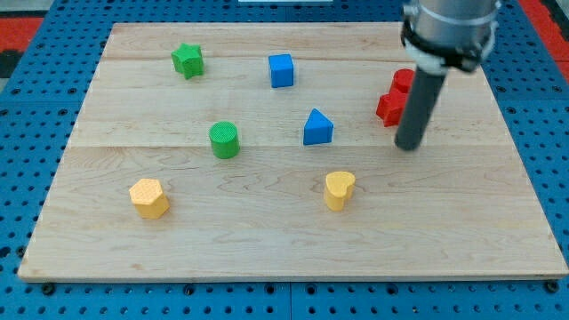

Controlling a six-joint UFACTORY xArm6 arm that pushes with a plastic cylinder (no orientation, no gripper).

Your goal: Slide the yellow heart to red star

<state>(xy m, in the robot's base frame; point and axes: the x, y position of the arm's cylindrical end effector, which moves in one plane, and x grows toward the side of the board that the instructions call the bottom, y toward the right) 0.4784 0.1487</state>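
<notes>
The yellow heart (339,189) lies on the wooden board at the lower middle-right. The red star (391,106) sits at the right, partly hidden behind my rod, with a second red block (404,80) touching it just above; that block's shape cannot be made out. My tip (408,146) rests on the board just below and right of the red star, up and to the right of the yellow heart, with a gap between them.
A blue triangle (317,127) lies up-left of the heart. A blue cube (281,70) and a green star (188,60) sit near the top. A green cylinder (224,140) is at centre-left, a yellow hexagon (148,197) at lower left. The board's edge (293,277) runs along the bottom.
</notes>
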